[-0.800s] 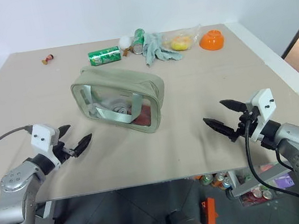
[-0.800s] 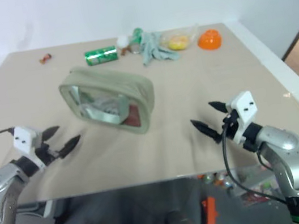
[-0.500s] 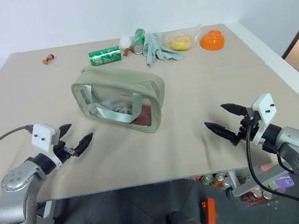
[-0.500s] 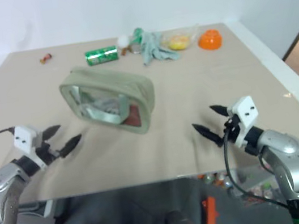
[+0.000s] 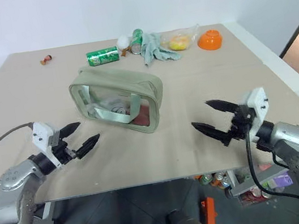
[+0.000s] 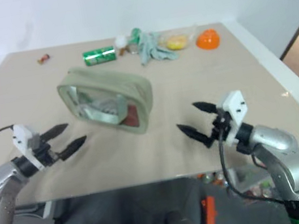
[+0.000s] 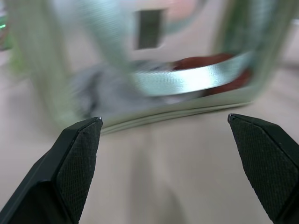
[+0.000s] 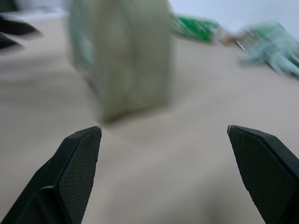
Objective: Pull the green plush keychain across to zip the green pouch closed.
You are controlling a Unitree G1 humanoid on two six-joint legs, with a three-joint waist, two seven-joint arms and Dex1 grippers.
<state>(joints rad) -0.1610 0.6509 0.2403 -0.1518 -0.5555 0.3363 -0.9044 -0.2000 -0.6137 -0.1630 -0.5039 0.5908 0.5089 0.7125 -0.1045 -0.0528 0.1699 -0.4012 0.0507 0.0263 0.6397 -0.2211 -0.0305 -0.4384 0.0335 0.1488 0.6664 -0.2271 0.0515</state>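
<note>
Two tools hang over the near part of the beige worktop [image 5: 201,80], one to either side of the pale sage-green boxy fabric pouch with clear plastic window sides [image 5: 117,98], and neither touches it. The left tool [image 5: 80,136] has its two black fingers spread wide and holds nothing; it points in toward the pouch's near window, where a strap handle lies across the clear panel. The right tool [image 5: 212,117] is likewise spread wide and empty, aimed at the pouch's narrow end from well apart.

I'd judge this as the approach step: nothing is gripped, and the zip has not been worked.

The small fuzzy lime-green plush keychain that serves as the pull I cannot pick out on the pouch from where I stand; the top panel faces up and away, and no bright charm stands out on it. How far the zipper is open I cannot tell either.

Along the far edge lie a green drink can [image 5: 103,56] on its side, a pale grey-green glove-like cloth [image 5: 156,49], a clear bag with something yellow inside [image 5: 181,41] and an orange bowl [image 5: 210,39], all well apart from the pouch.

Next, I think, one tool must steady the pouch body while the other finds the charm on top, closes on it and draws it along the zip line. The soft pouch could slide or tip if it isn't pinned first.
</note>
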